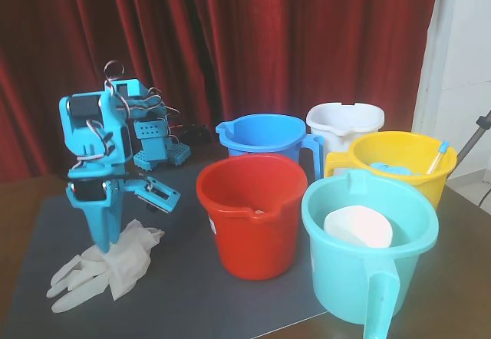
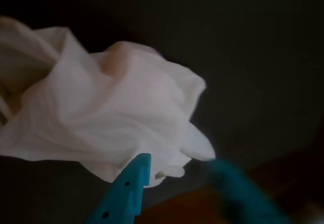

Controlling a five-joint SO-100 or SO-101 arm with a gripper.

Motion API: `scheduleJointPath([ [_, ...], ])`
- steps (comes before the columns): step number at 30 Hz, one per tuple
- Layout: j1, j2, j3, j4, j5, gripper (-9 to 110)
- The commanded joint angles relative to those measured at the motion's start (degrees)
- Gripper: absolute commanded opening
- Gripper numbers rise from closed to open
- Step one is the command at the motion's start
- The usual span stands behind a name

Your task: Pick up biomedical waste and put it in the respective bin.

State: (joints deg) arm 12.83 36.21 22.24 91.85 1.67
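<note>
Fixed view, lower left: white glove (image 1: 103, 271) lies crumpled on the dark mat (image 1: 184, 308), gripper (image 1: 105, 241) hovering above it. Wrist view: one teal finger (image 2: 126, 191) overlaps in view the glove's lower edge; jaw state unclear. Red bucket (image 1: 253, 216) stands frame centre, well apart.

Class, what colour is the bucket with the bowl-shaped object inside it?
Teal, holding a white bowl; clearest in the fixed view.

Deep red curtains (image 1: 230, 40) hang in heavy folds behind a worktop (image 1: 23, 201) covered by a dark grey mat (image 1: 192, 293). A pale white wall (image 1: 468, 47) stands at the right edge, under soft, even light.
</note>
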Motion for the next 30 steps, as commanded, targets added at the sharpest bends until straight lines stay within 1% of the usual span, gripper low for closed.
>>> scheduleJointPath([
  [1, -0.3, 1.6, -2.5, 15.0, 1.4, 34],
  [6, -0.3, 1.6, -9.5, 19.5, 0.3, 42],
  [11, -0.2, 2.3, -11.5, 19.7, -7.7, 43],
  [15, 0.5, 6.3, -5.5, 19.7, -12.8, 43],
  [19, 3.2, 12.4, 1.9, 19.7, -26.3, 43],
  [21, 3.3, 15.6, 4.6, 19.7, -30.5, 43],
  [28, 3.3, 26.6, 11.2, 19.7, -41.8, 43],
  [30, 3.3, 28.3, 12.4, 19.7, -43.5, 42],
])
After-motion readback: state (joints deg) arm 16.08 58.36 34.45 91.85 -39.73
